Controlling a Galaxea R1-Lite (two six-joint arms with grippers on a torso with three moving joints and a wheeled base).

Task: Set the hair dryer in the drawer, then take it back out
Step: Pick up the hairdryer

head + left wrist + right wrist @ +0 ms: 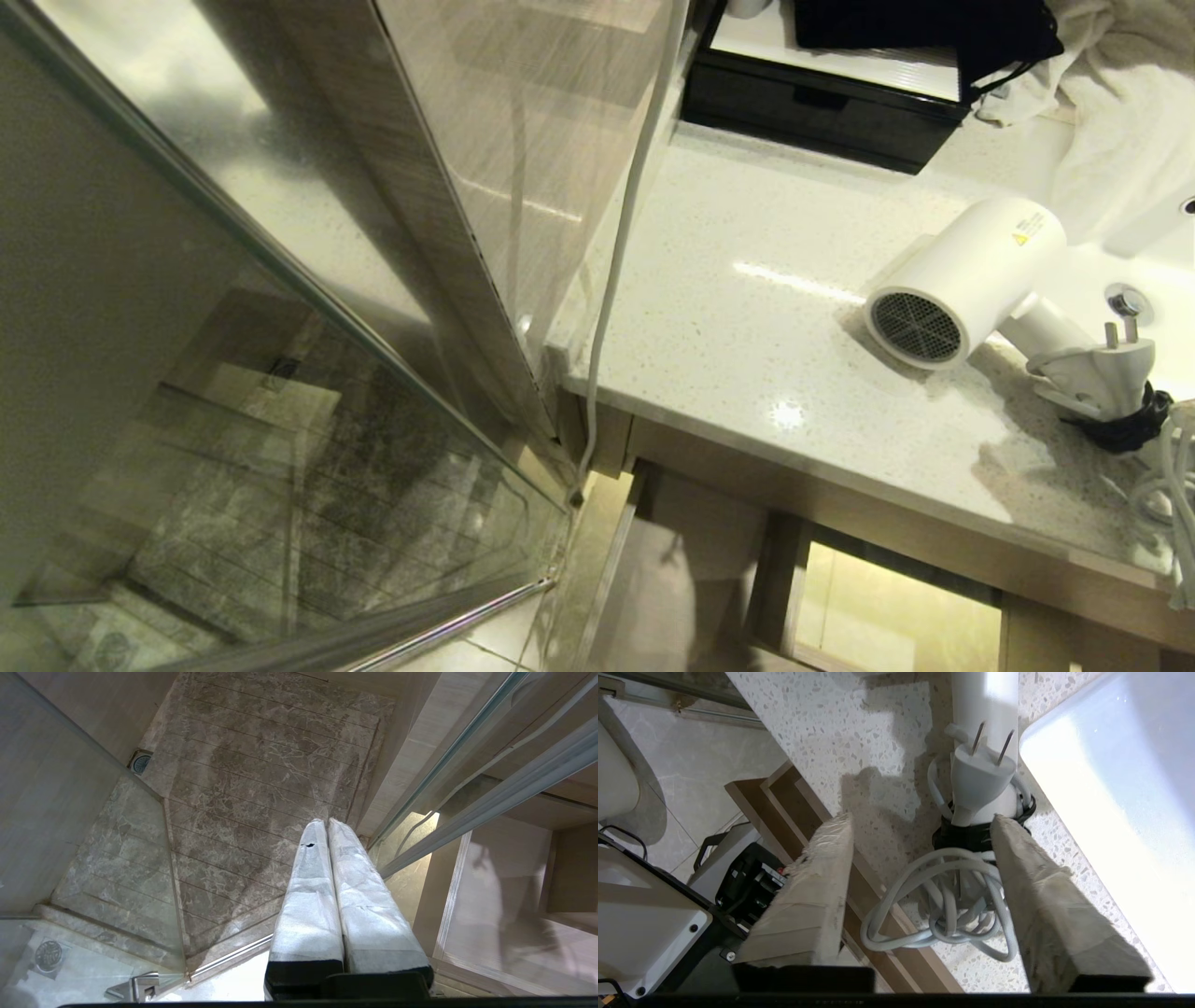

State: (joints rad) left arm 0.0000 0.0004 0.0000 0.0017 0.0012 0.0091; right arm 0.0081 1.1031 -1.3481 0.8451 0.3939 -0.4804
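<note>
Hair dryer (971, 280) lies on its side on the speckled countertop (747, 308), near the right end, barrel crosswise to the front edge, grille facing that edge. Its handle runs toward the sink basin (1111, 788), with the plug (978, 772) strapped against it by a black band (966, 835) and the coiled cord (943, 905) bunched at the handle's end, close to the counter's front edge.

Our right gripper (920, 826) hangs over that front edge, padded fingers (822, 877) spread apart, nothing clamped. The cord coil and band sit in the gap between the fingers; one fingertip looks right up against the band, but we can't confirm contact from this angle. Right gripper isn't in the head view.

Drawer (887, 597) below the counter stands pulled out, pale interior showing under the front edge, nothing visible in the part we see.

Our left gripper (327, 823) is parked off to the left, fingers pressed together, empty, pointing down at the shower floor (261, 788) beside the glass door (233, 373).

Back edge of the counter: black box (822, 98) and white towel (1120, 103).
</note>
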